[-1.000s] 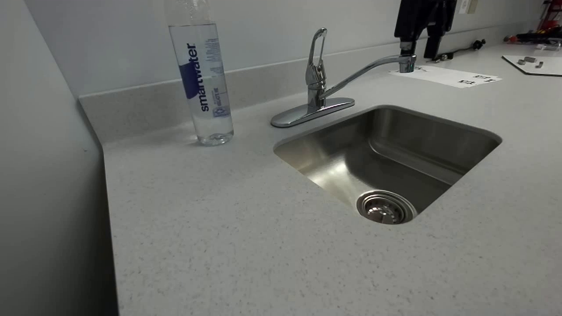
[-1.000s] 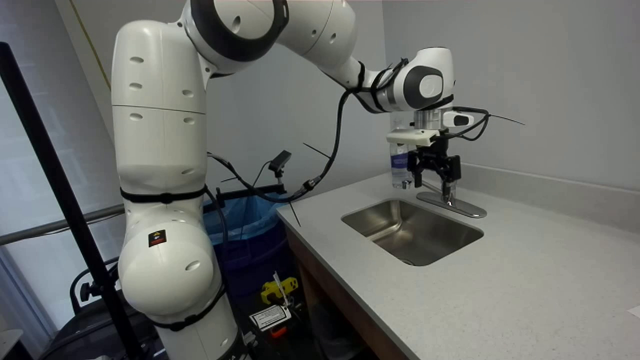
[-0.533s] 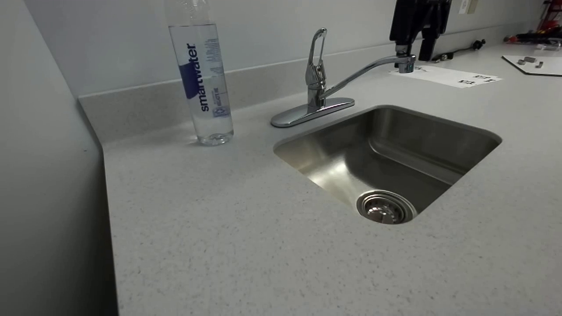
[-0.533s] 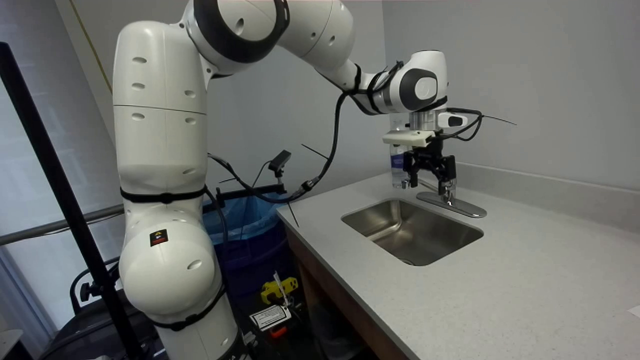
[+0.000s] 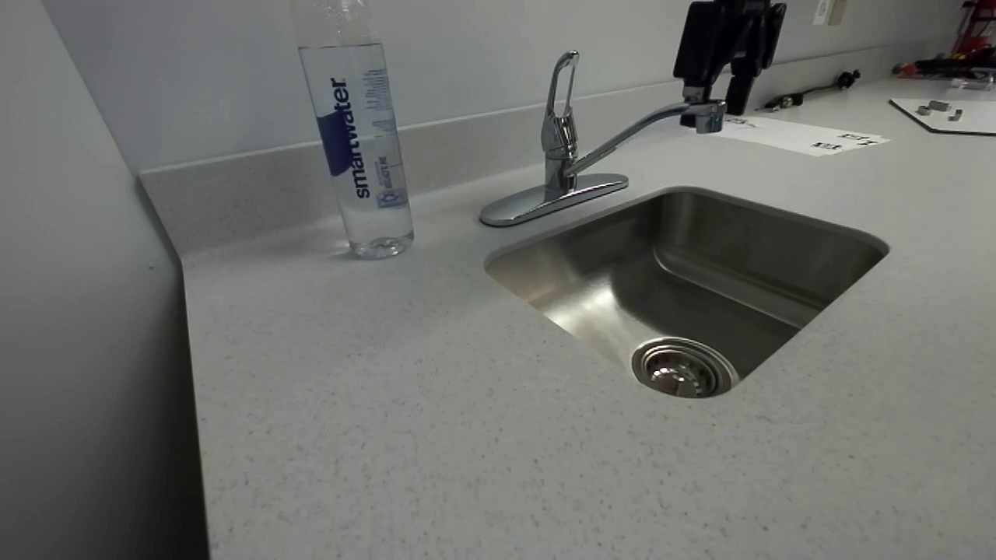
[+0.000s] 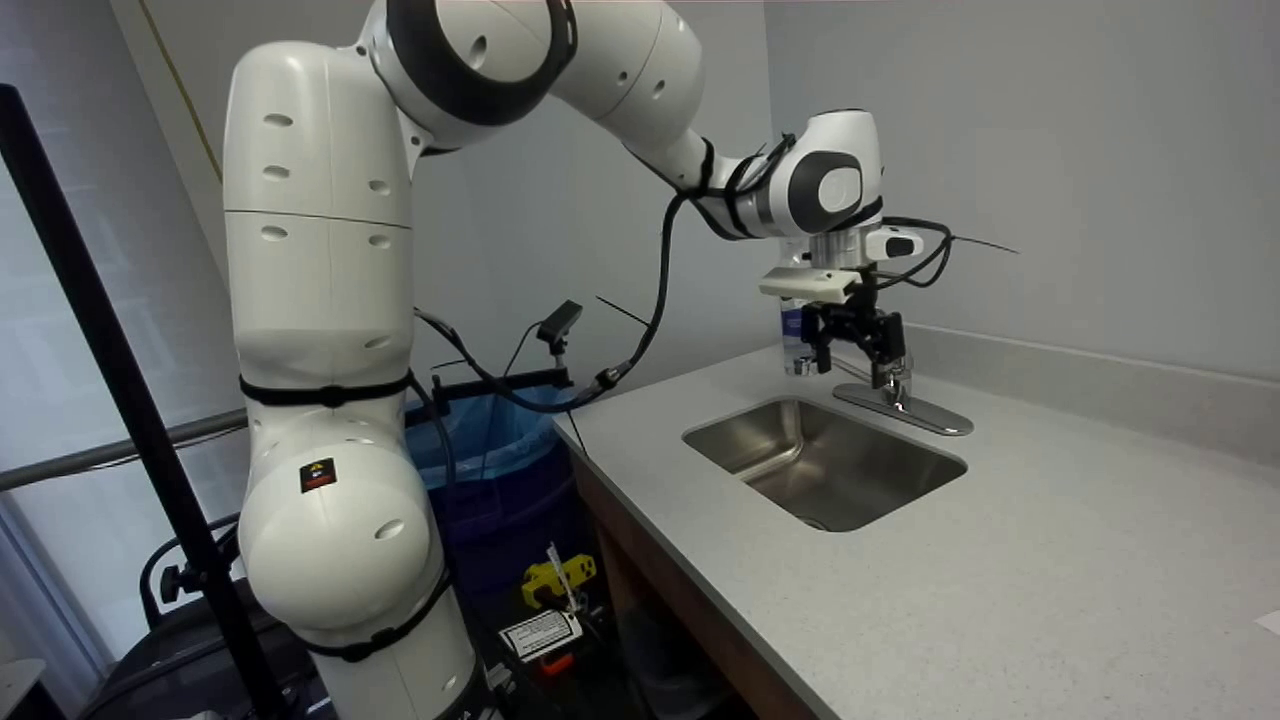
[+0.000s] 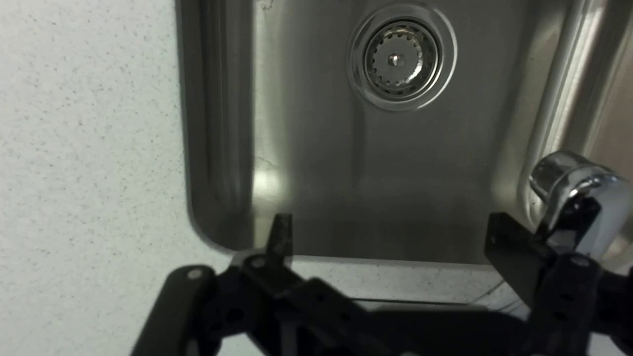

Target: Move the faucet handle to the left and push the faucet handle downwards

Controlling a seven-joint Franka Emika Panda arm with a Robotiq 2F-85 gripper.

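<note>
The faucet handle [image 5: 562, 85] is a slim chrome loop lever standing upright on the chrome faucet body [image 5: 560, 167] in an exterior view. In an exterior view my gripper [image 6: 852, 372] hides most of it, and it is out of the wrist view. My gripper [image 7: 388, 232] is open, jaws wide apart with nothing between them, pointing down over the sink's edge. In the wrist view its right finger lies against the spout end [image 7: 588, 202] and seems to touch it. In an exterior view one finger is behind the spout [image 5: 646, 124], well away from the handle.
The steel sink [image 5: 778, 218] with its drain [image 7: 397, 59] lies in front of the faucet. A tall water bottle [image 5: 358, 148] stands beside the faucet. A backsplash [image 6: 1100, 380] runs behind. A white paper [image 5: 786, 136] lies farther along the counter.
My gripper has moved towards the left in both exterior views and slightly down in relation to the faucet. The spout end has swung slightly with it. The handle has not moved.
</note>
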